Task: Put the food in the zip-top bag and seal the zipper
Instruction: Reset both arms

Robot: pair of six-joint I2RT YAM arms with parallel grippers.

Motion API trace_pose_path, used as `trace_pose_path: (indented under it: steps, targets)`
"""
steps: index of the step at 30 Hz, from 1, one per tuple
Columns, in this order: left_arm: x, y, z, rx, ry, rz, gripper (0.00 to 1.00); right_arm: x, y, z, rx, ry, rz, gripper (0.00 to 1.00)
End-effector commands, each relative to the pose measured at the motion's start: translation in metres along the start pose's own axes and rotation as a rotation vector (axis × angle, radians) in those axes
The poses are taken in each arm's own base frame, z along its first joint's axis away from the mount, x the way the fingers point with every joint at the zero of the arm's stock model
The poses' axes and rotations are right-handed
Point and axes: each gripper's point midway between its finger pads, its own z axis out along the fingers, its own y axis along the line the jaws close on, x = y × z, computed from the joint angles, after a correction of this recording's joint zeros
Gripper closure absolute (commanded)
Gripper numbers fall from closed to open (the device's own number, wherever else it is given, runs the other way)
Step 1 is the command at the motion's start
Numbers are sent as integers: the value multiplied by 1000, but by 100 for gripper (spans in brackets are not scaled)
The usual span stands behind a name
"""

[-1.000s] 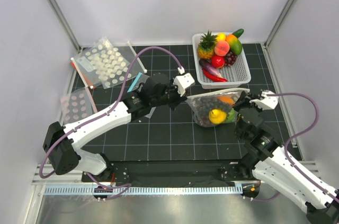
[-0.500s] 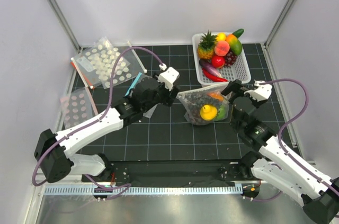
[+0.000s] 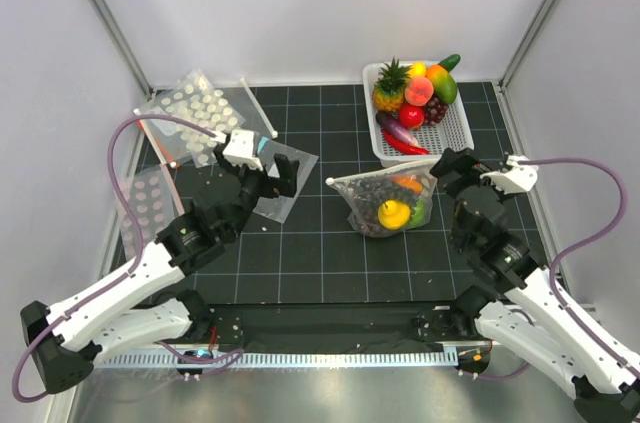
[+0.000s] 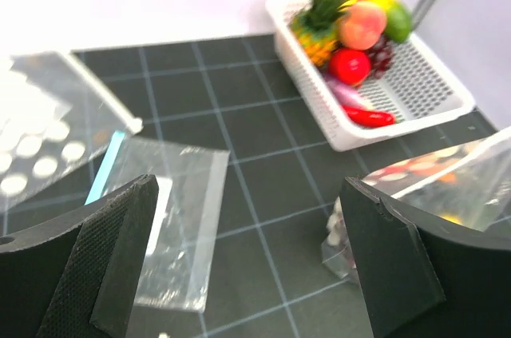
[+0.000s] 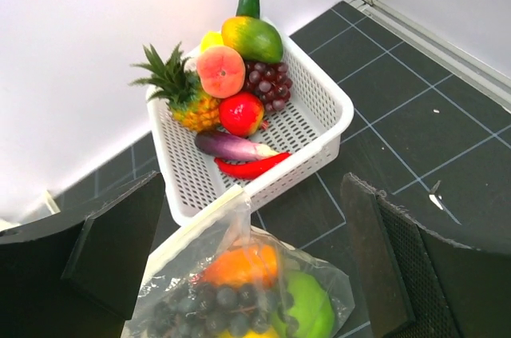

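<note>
Both pincers have let go since a second ago: then each was pinched on one end of the zip-top bag (image 3: pixel 386 205), holding it stretched between them, and now the left gripper (image 3: pixel 268 181) and the right gripper (image 3: pixel 457 179) both stand with jaws wide apart and nothing between them. The bag lies by itself on the black gridded mat (image 3: pixel 320 253), just in front of the white basket (image 3: pixel 458 139), slumped a little lower than before. Inside it I see dark grapes (image 3: pixel 377 197), a yellow piece (image 3: pixel 393 214), an orange one (image 3: pixel 409 184) and a green one (image 3: pixel 421 211). The zipper (image 3: pixel 385 178) runs along its top edge (I cannot tell whether it is pressed closed). The left arm has pulled well back to the left and now hangs over the plain clear bag (image 4: pixel 172 226); the right gripper stays just beside the pouch's right end.
</note>
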Motion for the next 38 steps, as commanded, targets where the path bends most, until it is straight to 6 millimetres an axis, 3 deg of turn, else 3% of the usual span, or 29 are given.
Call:
trace_pose_path:
  steps: [1, 6, 8, 9, 10, 20, 38]
  targets:
    - [21, 25, -12, -111, 38, -58, 0, -20, -12, -6, 35, -63, 109, 0]
    - [50, 39, -29, -112, 63, -64, 0, -28, -44, -13, 125, -146, 221, 0]
    - [44, 45, -33, -120, -1, -78, 0, -26, -54, -14, 169, -163, 240, 0]
    - [57, 51, -34, -135, 9, -69, 0, -27, -57, -14, 192, -177, 269, 1]
    - [52, 52, -37, -134, -17, -83, 0, -25, -60, -14, 207, -176, 259, 1]
    - [65, 49, -32, -108, -11, -49, 0, -13, -53, -7, 221, -144, 212, 0]
    - [69, 44, -28, -91, 7, -39, 0, -6, -39, -4, 158, -103, 173, 0]
